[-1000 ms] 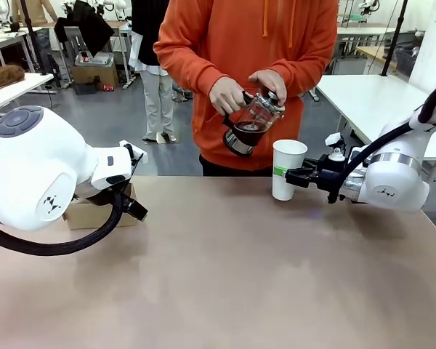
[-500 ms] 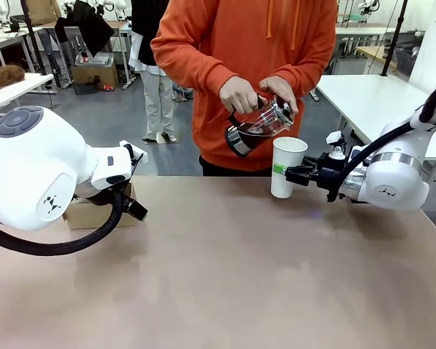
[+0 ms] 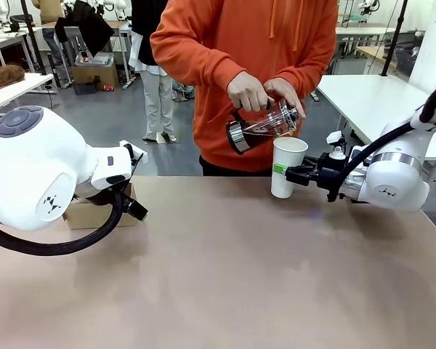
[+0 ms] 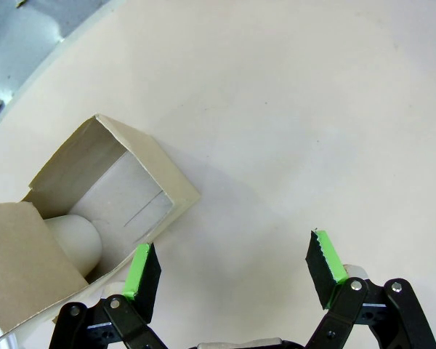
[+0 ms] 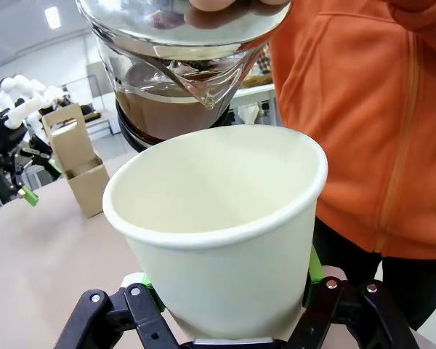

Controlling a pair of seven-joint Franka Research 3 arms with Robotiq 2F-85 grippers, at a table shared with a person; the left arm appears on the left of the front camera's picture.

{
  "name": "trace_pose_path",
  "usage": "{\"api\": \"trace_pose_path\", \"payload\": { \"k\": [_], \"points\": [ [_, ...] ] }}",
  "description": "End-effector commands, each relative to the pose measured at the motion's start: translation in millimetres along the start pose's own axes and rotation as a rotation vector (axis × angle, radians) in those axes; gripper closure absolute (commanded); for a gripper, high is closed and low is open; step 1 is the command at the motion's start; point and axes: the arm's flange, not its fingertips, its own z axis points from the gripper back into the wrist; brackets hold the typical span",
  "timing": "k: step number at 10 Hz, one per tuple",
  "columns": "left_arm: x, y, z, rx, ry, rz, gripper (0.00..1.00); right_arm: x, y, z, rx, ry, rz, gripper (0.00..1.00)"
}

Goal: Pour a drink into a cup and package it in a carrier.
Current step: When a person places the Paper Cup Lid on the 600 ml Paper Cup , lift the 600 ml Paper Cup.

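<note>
My right gripper [image 3: 292, 174] is shut on the white paper cup [image 3: 285, 166], holding it upright just above the table at the far right. In the right wrist view the cup [image 5: 218, 218] has an open mouth, and its inside wall looks dry. A person in an orange hoodie tilts a clear glass pitcher [image 3: 264, 126] with both hands, its spout [image 5: 203, 87] just over the cup's rim. The amber-brown drink [image 5: 156, 116] sits low in the pitcher. The brown cardboard carrier [image 4: 105, 196] lies just beyond my left gripper [image 4: 232, 265], which is open and holds nothing.
My left arm [image 3: 43, 178] bulks large at the near left, with the carrier [image 3: 94, 213] tucked behind it on the table. A pale rounded thing [image 4: 76, 240] sits in one carrier pocket. Tan tabletop [image 3: 225, 276] stretches between the arms. White tables stand behind the person.
The person has moved the pitcher toward the cup and tipped it further, bringing its spout over the cup's rim. Neither arm nor the cup has moved.
</note>
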Motion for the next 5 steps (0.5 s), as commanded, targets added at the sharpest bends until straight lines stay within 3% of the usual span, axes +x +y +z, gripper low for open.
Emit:
{"api": "trace_pose_path", "payload": {
  "k": [1, 5],
  "points": [
    [-0.2, 0.2, 0.3, -0.001, -0.001, 0.001, 0.0, 2.4, 2.7, 1.1, -0.004, -0.011, -0.002, 0.2],
    [-0.2, 0.2, 0.3, -0.001, -0.001, 0.001, 0.0, 2.4, 2.7, 1.1, -0.004, -0.011, -0.002, 0.2]
  ]
}}
